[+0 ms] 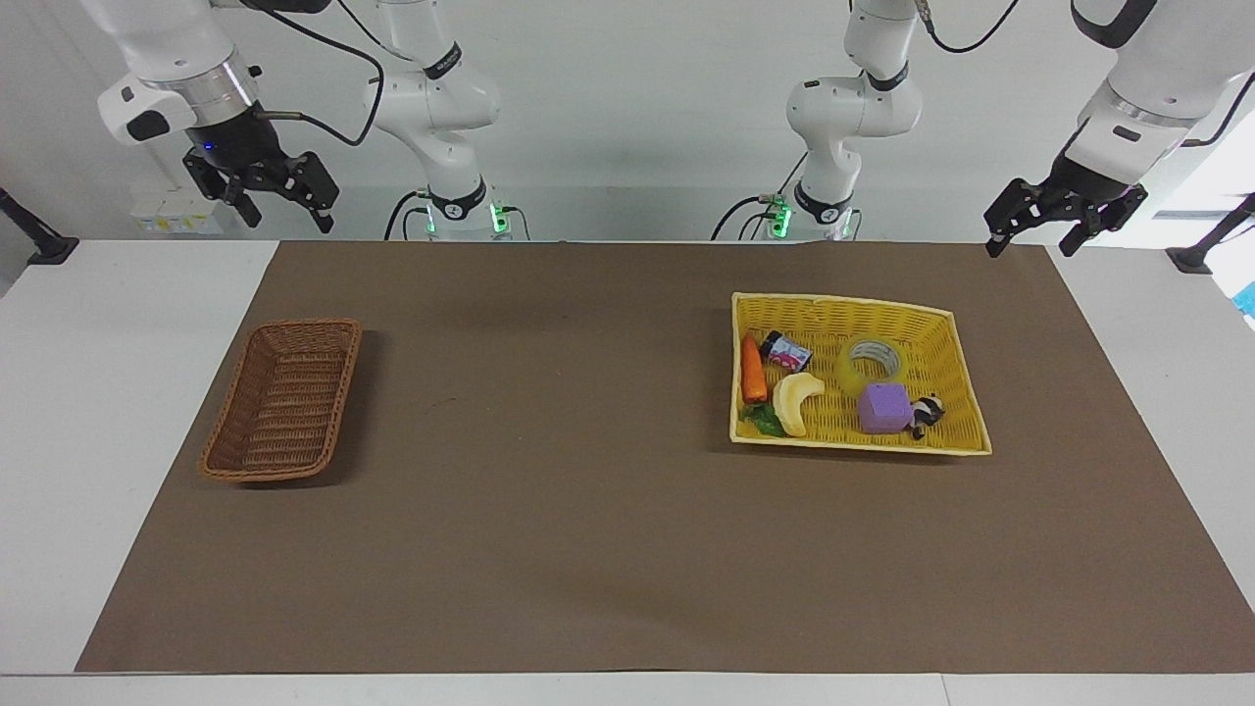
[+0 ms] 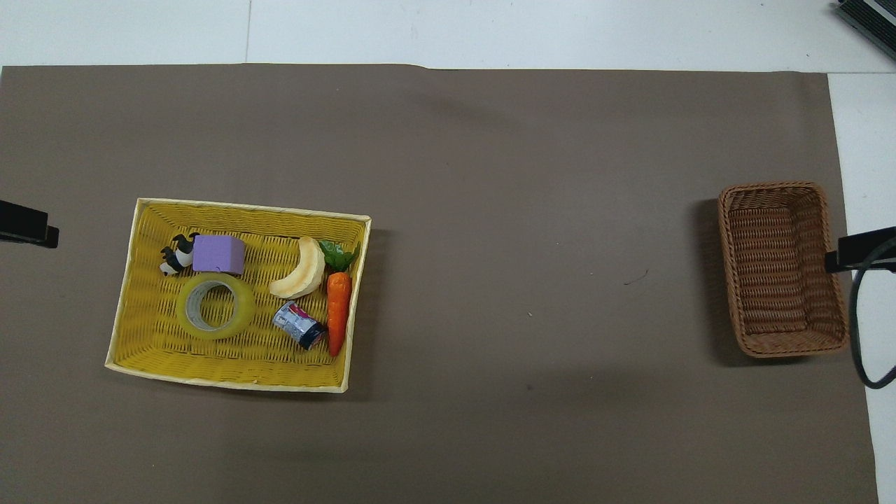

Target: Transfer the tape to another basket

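The tape lies flat in the yellow basket, beside the purple cube and nearer to the robots than it; it also shows in the overhead view. The small dark-brown wicker basket stands empty toward the right arm's end of the table, also in the overhead view. My left gripper hangs open and empty in the air over the mat's end by the yellow basket. My right gripper hangs open and empty above the table's end by the brown basket. Only their tips show in the overhead view.
The yellow basket also holds a purple cube, a panda toy, a pale banana, a carrot and a small can. A brown mat covers the table between the baskets.
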Controlling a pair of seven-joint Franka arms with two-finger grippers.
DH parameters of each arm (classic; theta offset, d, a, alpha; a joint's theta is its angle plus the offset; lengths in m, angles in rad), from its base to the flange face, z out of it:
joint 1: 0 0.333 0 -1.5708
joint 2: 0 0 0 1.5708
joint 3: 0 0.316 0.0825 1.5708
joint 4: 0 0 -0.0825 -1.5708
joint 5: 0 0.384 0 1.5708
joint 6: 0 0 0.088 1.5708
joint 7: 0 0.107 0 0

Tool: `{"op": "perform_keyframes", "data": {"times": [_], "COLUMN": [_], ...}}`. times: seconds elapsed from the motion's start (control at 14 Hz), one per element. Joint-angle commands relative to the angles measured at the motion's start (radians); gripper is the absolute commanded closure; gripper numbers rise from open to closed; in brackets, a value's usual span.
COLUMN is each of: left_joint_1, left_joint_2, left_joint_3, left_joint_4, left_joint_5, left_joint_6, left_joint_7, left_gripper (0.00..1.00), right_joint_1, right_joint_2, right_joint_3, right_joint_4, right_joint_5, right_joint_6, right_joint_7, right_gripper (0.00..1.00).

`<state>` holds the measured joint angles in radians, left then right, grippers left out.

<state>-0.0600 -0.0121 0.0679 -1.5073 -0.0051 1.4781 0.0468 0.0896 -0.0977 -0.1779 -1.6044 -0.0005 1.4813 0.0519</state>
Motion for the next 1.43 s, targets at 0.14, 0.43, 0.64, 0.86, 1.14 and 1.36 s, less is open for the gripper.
{"op": "perform_keyframes", "data": {"times": [0.14, 0.43, 0.64, 0.86, 1.14, 1.36], "left_joint_1": [-0.003, -0.003, -0.001, 0.0, -0.003, -0.011], "left_joint_2": [-0.019, -0.019, -0.028, -0.04, -0.054, -0.06], "left_joint_3": [0.0, 0.0, -0.002, -0.002, -0.002, -0.002], "left_joint_4": [-0.017, -0.017, -0.031, -0.059, -0.134, -0.181], "left_joint_5": [0.017, 0.017, 0.017, 0.017, 0.016, 0.014], "left_joint_6": [-0.013, -0.013, -0.007, 0.004, 0.024, 0.042], "left_joint_7": [0.001, -0.001, -0.001, -0.001, 0.001, 0.001], "left_gripper": [0.0, 0.0, 0.0, 0.0, 0.0, 0.0], "right_joint_1": [-0.002, -0.002, -0.002, -0.002, -0.002, -0.002], "right_joint_2": [-0.019, -0.019, -0.019, -0.019, -0.017, -0.019], "right_joint_3": [0.005, 0.005, 0.005, 0.005, 0.005, 0.005], "right_joint_4": [-0.019, -0.017, -0.019, -0.019, -0.019, -0.019], "right_joint_5": [-0.001, -0.001, -0.001, -0.001, -0.001, -0.001], "right_joint_6": [0.011, 0.011, 0.011, 0.011, 0.011, 0.011], "right_joint_7": [0.003, 0.003, 0.003, 0.003, 0.003, 0.003], "right_gripper": [0.0, 0.0, 0.0, 0.0, 0.0, 0.0]}}
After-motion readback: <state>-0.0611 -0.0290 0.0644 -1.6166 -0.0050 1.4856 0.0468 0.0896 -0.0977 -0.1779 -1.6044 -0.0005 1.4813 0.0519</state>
